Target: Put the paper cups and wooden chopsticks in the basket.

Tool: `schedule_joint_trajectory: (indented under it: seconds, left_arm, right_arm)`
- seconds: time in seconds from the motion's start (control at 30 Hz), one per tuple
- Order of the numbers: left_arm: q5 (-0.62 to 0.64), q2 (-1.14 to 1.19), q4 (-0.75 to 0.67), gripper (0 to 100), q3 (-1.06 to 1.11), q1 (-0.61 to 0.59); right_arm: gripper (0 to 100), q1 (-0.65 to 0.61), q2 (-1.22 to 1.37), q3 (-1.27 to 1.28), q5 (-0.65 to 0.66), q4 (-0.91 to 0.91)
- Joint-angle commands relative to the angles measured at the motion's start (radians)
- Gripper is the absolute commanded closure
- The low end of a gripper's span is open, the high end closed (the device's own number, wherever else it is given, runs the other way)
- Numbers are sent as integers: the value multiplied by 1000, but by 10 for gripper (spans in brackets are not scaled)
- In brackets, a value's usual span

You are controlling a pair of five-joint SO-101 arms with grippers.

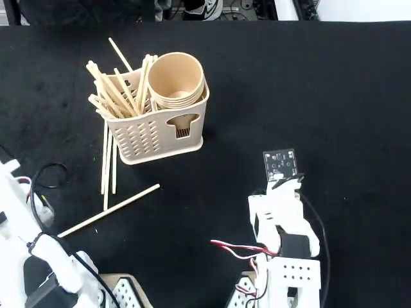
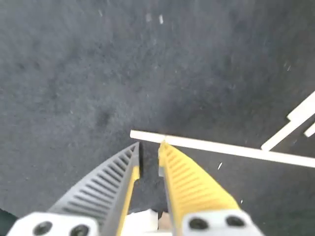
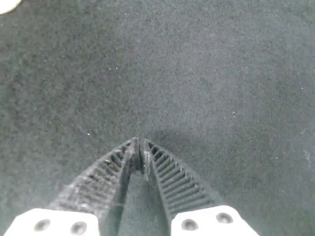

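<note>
A beige slotted basket (image 1: 157,128) stands on the black table and holds a stack of paper cups (image 1: 175,80) and a bundle of wooden chopsticks (image 1: 119,90). Several loose chopsticks (image 1: 108,168) lie just in front of the basket. One more chopstick (image 1: 109,210) lies diagonally toward the left arm (image 1: 38,256). In the left wrist view, my left gripper (image 2: 149,146) is narrowly open, with its tips right at the end of that chopstick (image 2: 211,146), which runs crosswise beyond them. My right gripper (image 3: 140,146) is shut on nothing above bare cloth.
The right arm (image 1: 282,218) sits folded at the front right, well away from the basket. Perforated white base plates (image 1: 125,292) lie at the front edge. Three more chopstick ends (image 2: 295,123) show off to the side in the left wrist view.
</note>
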Motion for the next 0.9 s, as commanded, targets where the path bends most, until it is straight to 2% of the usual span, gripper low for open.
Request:
schedule_joint_trajectory:
  seconds: [0.0, 0.17, 0.3, 0.47, 0.57, 0.77, 0.87]
  left_arm:
    - [69, -15, -8, 916, -41, 2]
    - [68, -15, 183, 796, -47, 1]
    - [78, -5, 110, 707, 13, -96]
    - [173, -6, -61, 704, 163, -186]
    - [206, -17, -203, 705, 272, -196]
    - [209, -5, -213, 745, 274, -177]
    - [221, -5, -244, 762, 315, -128]
  right_arm:
    - [986, -11, -10, -2, 5, 3]
    - [986, -11, -10, -2, 5, 3]
    - [986, -11, -10, -2, 5, 3]
    - [986, -11, -10, -2, 5, 3]
    - [986, -9, -10, -2, 5, 3]
    - [986, -11, -10, -2, 5, 3]
    - [986, -9, -10, -2, 5, 3]
